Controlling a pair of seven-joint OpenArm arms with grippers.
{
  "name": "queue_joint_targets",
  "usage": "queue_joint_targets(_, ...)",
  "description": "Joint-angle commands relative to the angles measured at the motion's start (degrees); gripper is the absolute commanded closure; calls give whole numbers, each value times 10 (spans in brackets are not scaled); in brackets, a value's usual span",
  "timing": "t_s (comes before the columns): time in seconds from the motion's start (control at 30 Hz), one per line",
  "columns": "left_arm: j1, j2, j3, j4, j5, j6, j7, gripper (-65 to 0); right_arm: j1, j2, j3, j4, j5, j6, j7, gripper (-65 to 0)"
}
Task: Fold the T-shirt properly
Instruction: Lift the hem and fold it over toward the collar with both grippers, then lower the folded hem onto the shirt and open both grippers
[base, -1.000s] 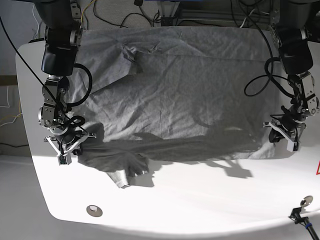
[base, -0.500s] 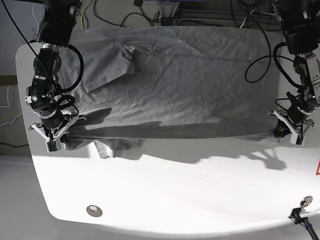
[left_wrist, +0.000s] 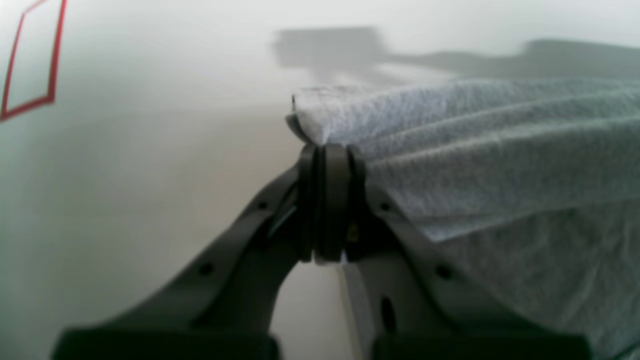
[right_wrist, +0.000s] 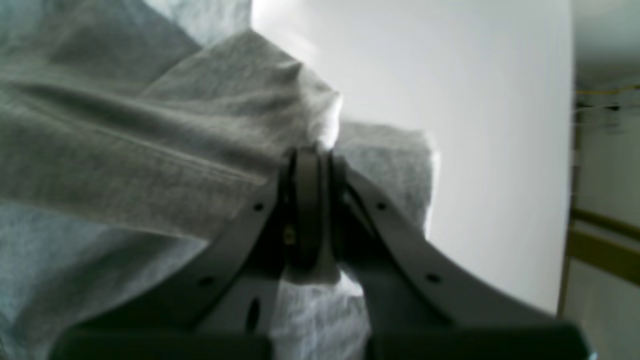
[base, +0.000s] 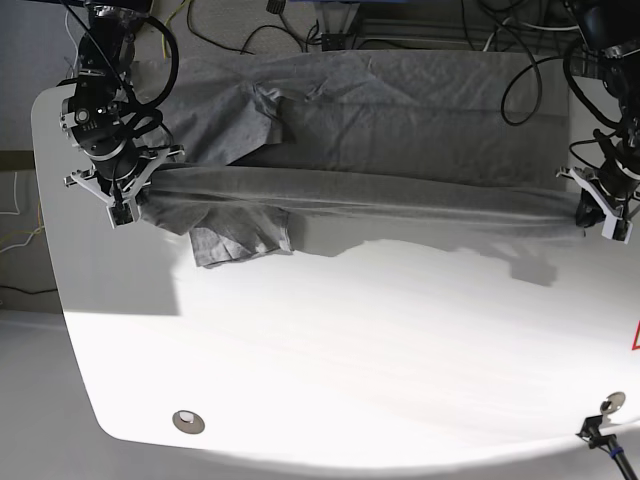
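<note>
The grey T-shirt (base: 400, 120) lies across the far half of the white table (base: 350, 350), its near edge lifted and stretched in a taut fold between both arms. My left gripper (base: 598, 212) is at the right of the base view, shut on a corner of the T-shirt (left_wrist: 450, 150); the left gripper (left_wrist: 325, 150) pinches that hem tip. My right gripper (base: 122, 195) is at the left of the base view, shut on the opposite corner of the T-shirt (right_wrist: 175, 140); the right gripper (right_wrist: 310, 155) bites bunched cloth. A sleeve (base: 235, 235) hangs down onto the table near the right gripper.
Cables (base: 300, 25) run behind the table's far edge. A round metal fitting (base: 188, 421) sits near the front left edge, another fitting (base: 612, 402) at the front right. A red outline mark (left_wrist: 30, 60) is on the table by the left gripper.
Both grippers have carried the shirt's near edge away from the front of the table toward the back, folding the lower part over the upper. The sleeve now dangles beneath the fold.
</note>
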Motion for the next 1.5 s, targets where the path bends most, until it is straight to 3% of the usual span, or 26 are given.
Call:
queue_joint_targets(0.0, 8, -12, -6, 11, -4, 2, -11, 0, -11, 12, 6, 12, -6, -6, 8, 0)
queue_joint_targets(0.17, 53, -12, -4, 9, -3, 2, -9, 0, -46, -10, 5, 11, -12, -7, 8, -8)
queue_joint_targets(0.23, 57, -13, -4, 9, -3, 2, 7, -33, -54, -12, 5, 11, -12, -8, 8, -129)
queue_joint_targets(0.33, 57, -15, -6, 9, -3, 2, 28, -262, -63, -12, 4, 10, -12, -8, 8, -346)
queue_joint_targets(0.4, 57, -15, -6, 9, -2, 2, 28, -377, -64, -12, 5, 10, -8, -8, 8, -460)
queue_joint_targets(0.5, 56, -26, -6, 10, -3, 2, 28, -424, -62, -10, 5, 14, -8, -7, 9, -541)
queue_joint_targets(0.83, -15, -22, -36, 29, -3, 2, 28, -423, 60, -17, 4, 0, -5, -6, 11, -542)
queue_joint_targets(0.9, -18, -12, -35, 28, -2, 2, 28, -423, 98, -27, 4, -32, -5, -3, 11, -542)
queue_joint_targets(1.1, -14, 3, -28, 29, -2, 2, 28, -422, 194, -45, 5, -163, -6, 55, 40, -542)
queue_joint_targets(1.37, 3, 5, -23, 29, -2, 2, 28, -422, 252, -48, 1, -325, -6, 62, 98, -542)
queue_joint_targets(1.47, 3, 5, -24, 29, -2, 2, 28, -422, 251, -48, -32, -354, -6, 62, 115, -541)
